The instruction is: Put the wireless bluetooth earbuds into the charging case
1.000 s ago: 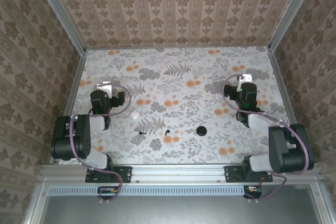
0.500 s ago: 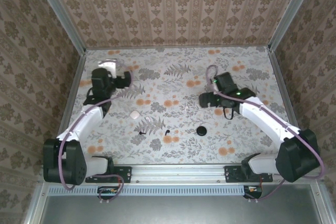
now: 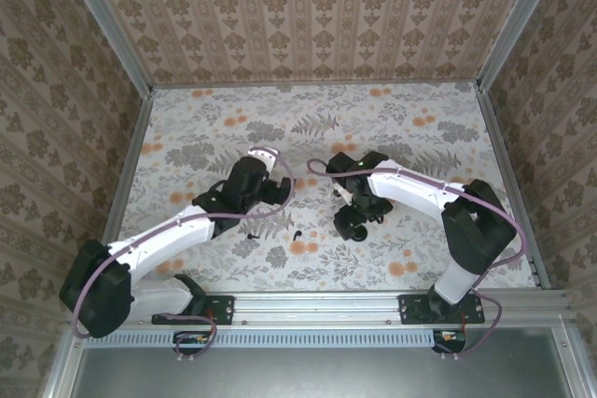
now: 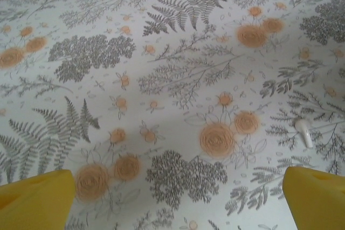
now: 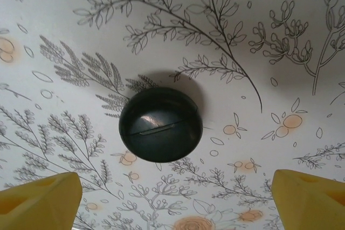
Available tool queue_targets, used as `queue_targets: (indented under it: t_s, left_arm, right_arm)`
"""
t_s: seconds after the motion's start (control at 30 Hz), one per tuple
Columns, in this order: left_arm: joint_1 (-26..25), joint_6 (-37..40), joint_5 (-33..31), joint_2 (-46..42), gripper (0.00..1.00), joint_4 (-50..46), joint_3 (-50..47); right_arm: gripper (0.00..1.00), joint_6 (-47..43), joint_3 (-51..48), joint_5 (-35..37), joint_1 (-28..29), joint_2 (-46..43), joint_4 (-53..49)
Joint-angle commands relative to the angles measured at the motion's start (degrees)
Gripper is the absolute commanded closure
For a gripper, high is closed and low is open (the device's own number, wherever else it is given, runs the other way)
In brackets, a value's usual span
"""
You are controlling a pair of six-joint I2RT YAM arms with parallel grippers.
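Both arms have swung inward; we find the right gripper (image 5: 173,200) wide-jawed over the charging case (image 5: 160,125), left gripper (image 4: 172,200) equally wide, one earbud (image 3: 297,234) lying near the case, and advise centring before closing.

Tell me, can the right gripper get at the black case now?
Probably yes. The right gripper hangs over the case, open wider than the case, and nothing lies between them.
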Motion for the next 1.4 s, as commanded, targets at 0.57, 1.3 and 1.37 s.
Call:
queue_targets:
  t_s: [0.57,1.3,1.37]
  left_arm:
    - [-2.4,-4.1,-10.9,-15.2,0.00,-0.5,-7.4]
    - [-2.2,1.8,-3.0,-20.7,0.00,5.2,-9.4]
    - [-2.2,3.1,-0.6,-20.9,0.01,7.3,-9.1]
  right_arm:
    - [0.23,-1.9,4.9,-1.9,2.3,13.9,0.1]
    - [0.56,7.5,3.6,-11.4,-4.1,8.7,3.2]
    - [0.57,8.9,3.9,-14.2,-5.6,5.9,4.1]
